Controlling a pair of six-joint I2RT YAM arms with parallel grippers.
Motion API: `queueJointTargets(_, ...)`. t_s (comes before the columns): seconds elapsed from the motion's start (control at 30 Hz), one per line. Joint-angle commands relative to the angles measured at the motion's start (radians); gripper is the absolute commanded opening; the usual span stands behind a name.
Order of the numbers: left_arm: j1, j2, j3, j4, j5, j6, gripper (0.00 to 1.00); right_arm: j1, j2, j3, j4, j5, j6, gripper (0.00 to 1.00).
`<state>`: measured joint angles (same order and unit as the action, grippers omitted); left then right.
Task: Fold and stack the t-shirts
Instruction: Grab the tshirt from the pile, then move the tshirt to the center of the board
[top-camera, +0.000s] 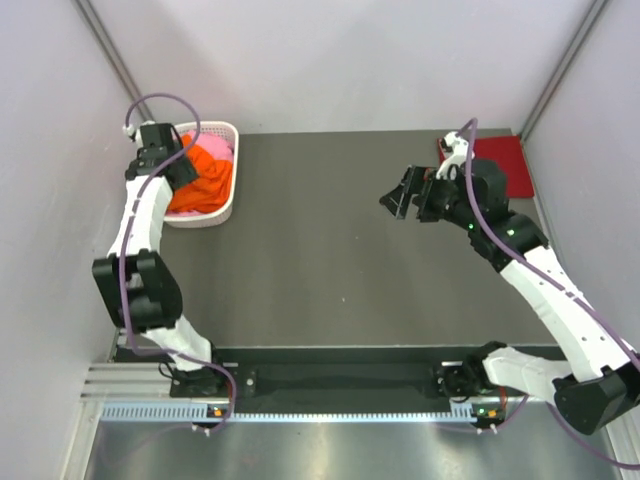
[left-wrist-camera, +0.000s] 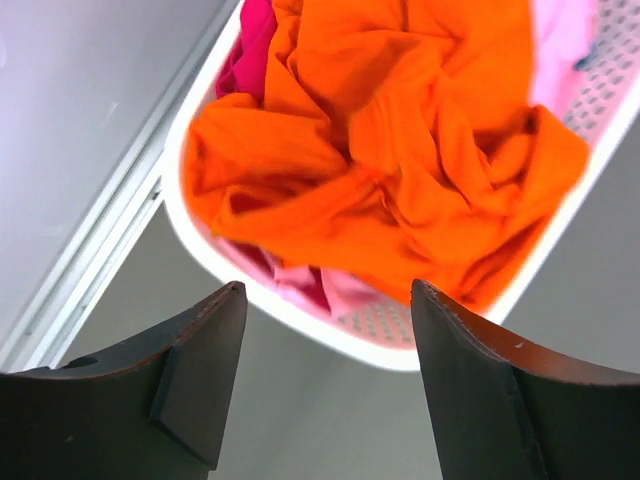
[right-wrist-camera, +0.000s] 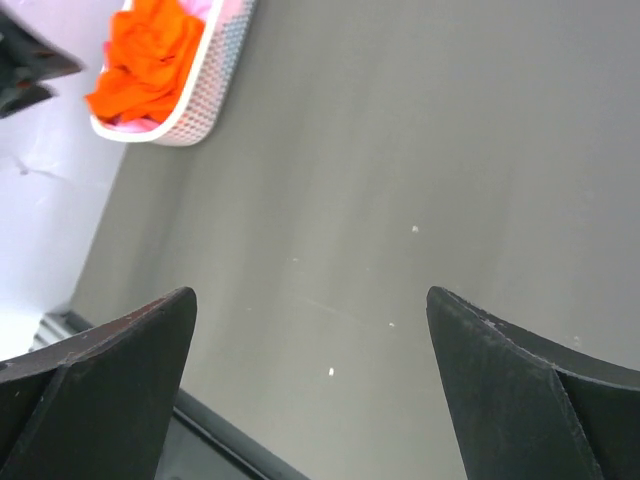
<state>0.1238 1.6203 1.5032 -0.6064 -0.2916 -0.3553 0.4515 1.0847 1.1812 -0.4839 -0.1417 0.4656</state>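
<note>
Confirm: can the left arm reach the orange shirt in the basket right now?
Probably yes. The left fingers are open and hang just above the basket; the orange shirt lies on top of the pile, uncovered.

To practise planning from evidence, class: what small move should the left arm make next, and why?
Probably lower the left tool onto the crumpled bright orange cloth t-shirt and close on it: the tool hangs open and empty above the white plastic lattice basket, where that shirt lies uppermost.

Bright even light, soft shadows; wrist views slightly blurred.
</note>
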Motion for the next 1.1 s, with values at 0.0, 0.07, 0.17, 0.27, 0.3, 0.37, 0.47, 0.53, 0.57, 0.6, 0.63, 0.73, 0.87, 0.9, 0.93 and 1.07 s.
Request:
queueJointTargets(0.0,0.019,0.110,0.093,0.039,0.078,-0.016,0.71,0.013,-0.013,-0.023,0.126,-0.076,0.016,1.00)
queueJointTargets(0.07,0.023,0.188,0.133,0.051,0.101,-0.014,0.71,0.013,0.009,-0.023,0.157,-0.110,0.027,1.00)
queueJointTargets(0.17,0.025,0.287,0.195,0.053,0.150,-0.008,0.67,0.013,0.041,-0.014,0.183,-0.131,0.027,1.00)
queueJointTargets(0.27,0.027,0.354,0.224,0.060,0.184,-0.005,0.51,0.013,0.072,-0.005,0.194,-0.136,0.024,1.00)
queueJointTargets(0.3,0.024,0.362,0.244,0.059,0.183,-0.005,0.40,0.013,0.078,-0.002,0.192,-0.136,0.019,1.00)
queueJointTargets(0.37,0.022,0.368,0.268,0.057,0.178,-0.001,0.23,0.013,0.090,0.011,0.182,-0.131,0.016,1.00)
queueJointTargets(0.47,0.016,0.343,0.354,0.050,0.175,0.025,0.00,0.015,0.096,0.026,0.153,-0.116,-0.001,1.00)
queueJointTargets(0.53,-0.004,0.320,0.431,0.053,0.174,0.038,0.00,0.013,0.089,0.028,0.140,-0.101,-0.007,1.00)
queueJointTargets(0.57,-0.013,0.294,0.462,0.059,0.175,0.050,0.00,0.013,0.087,0.028,0.136,-0.085,-0.013,1.00)
queueJointTargets(0.6,-0.025,0.279,0.488,0.063,0.177,0.055,0.00,0.013,0.083,0.029,0.130,-0.078,-0.018,1.00)
queueJointTargets(0.63,-0.036,0.265,0.544,0.071,0.186,0.058,0.00,0.015,0.074,0.032,0.117,-0.067,-0.016,1.00)
queueJointTargets(0.73,-0.107,0.201,0.651,0.102,0.244,0.052,0.00,0.015,0.057,0.044,0.084,-0.023,-0.019,1.00)
queueJointTargets(0.87,-0.188,0.070,0.726,0.167,0.353,-0.022,0.00,0.013,0.031,0.072,0.028,0.025,-0.031,1.00)
queueJointTargets(0.9,-0.206,0.041,0.720,0.195,0.371,-0.037,0.00,0.013,0.014,0.074,0.018,0.033,-0.035,0.99)
queueJointTargets(0.93,-0.254,-0.008,0.707,0.235,0.405,-0.068,0.00,0.013,0.006,0.075,0.002,0.051,-0.036,0.99)
queueJointTargets(1.07,-0.386,-0.111,0.600,0.359,0.555,-0.160,0.00,0.013,-0.031,0.061,-0.051,0.108,-0.030,1.00)
